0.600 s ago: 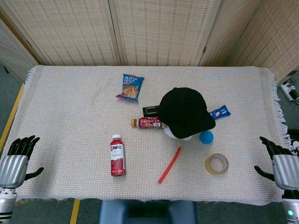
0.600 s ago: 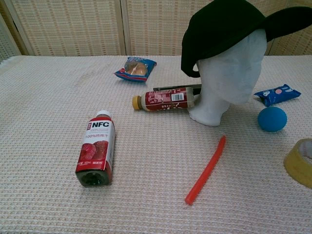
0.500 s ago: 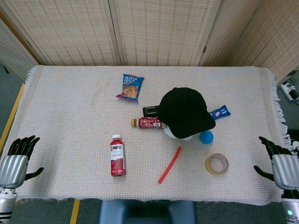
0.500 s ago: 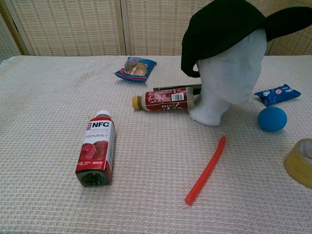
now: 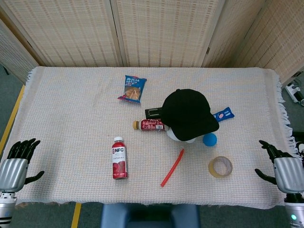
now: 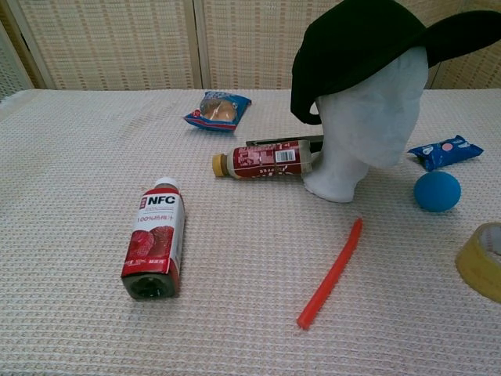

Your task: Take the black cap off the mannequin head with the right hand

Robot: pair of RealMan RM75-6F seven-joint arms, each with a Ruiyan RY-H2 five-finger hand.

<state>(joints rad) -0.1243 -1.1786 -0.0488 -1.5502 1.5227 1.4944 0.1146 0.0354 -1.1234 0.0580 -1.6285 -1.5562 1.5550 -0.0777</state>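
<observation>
Creeping slightly inward from the bench (image 5: 66,95) edge, the right robot hand (image 5: 285,172) looks released, fingers spread, seemingly starting its reach. The black cap (image 5: 188,113) sits untouched on the mannequin head (image 6: 372,125). The left robot hand (image 5: 14,167) rests released.

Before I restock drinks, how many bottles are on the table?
2: the juice bottle lies near the front, and a smaller bottle lies against the mannequin head.

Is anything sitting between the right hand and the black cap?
Yes. The tape roll and blue ball lie on the cloth between the right hand and the black cap; both are low.
</observation>
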